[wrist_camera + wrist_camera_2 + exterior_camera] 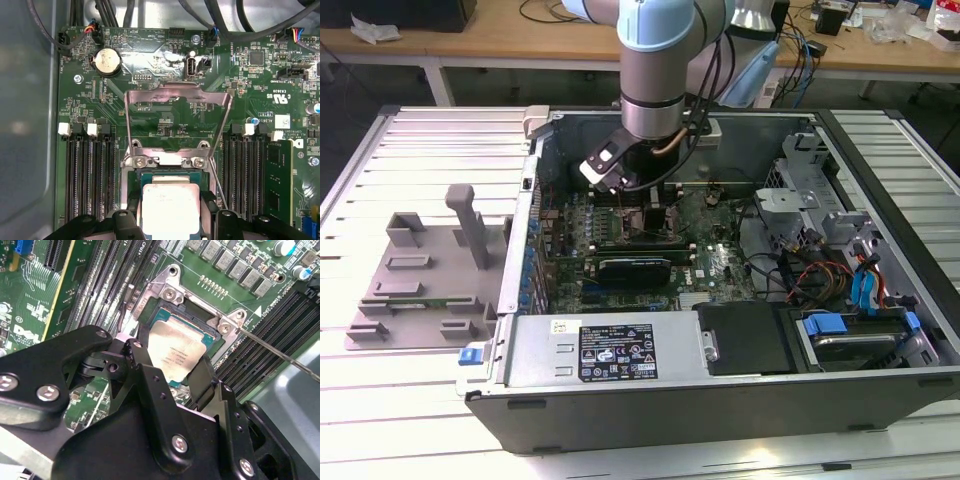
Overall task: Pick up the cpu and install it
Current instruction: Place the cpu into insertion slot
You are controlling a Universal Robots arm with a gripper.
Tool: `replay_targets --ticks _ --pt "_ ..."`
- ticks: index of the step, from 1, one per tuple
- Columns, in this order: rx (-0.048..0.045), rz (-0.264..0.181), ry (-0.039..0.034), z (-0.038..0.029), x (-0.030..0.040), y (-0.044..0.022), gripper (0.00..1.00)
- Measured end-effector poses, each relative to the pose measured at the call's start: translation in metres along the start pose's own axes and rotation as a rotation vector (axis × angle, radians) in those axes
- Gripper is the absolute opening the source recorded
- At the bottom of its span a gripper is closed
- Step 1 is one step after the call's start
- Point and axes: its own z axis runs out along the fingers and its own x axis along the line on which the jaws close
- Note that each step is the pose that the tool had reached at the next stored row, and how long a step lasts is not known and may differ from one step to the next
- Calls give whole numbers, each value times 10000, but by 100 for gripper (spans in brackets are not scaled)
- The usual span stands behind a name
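The cpu is a silvery-grey square chip with a pale border, and it sits between my black fingers right at the motherboard socket. My gripper is half open around the cpu's two opposite edges. In the first wrist view the cpu lies low in the socket frame, with the gripper around it and the metal load plate swung open and upright behind it. In the exterior view the gripper reaches down into the open computer case, and the arm hides the cpu.
Memory slots flank the socket on both sides. The thin socket lever sticks out over the slots. A black card, cables and drive bays fill the case. A grey fixture stands on the table at the exterior view's left.
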Motion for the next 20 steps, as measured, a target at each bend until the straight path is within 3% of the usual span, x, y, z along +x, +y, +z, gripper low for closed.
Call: replay_targets --ticks 12,13,15,17,20 --pt "-3 1 2 22 1 -2 55" --pt "-3 2 5 23 2 -1 61" --pt "-3 1 5 23 2 -1 61" --pt "-3 7 81 15 1 -2 61" --pt "-2 12 110 -3 -2 6 61"
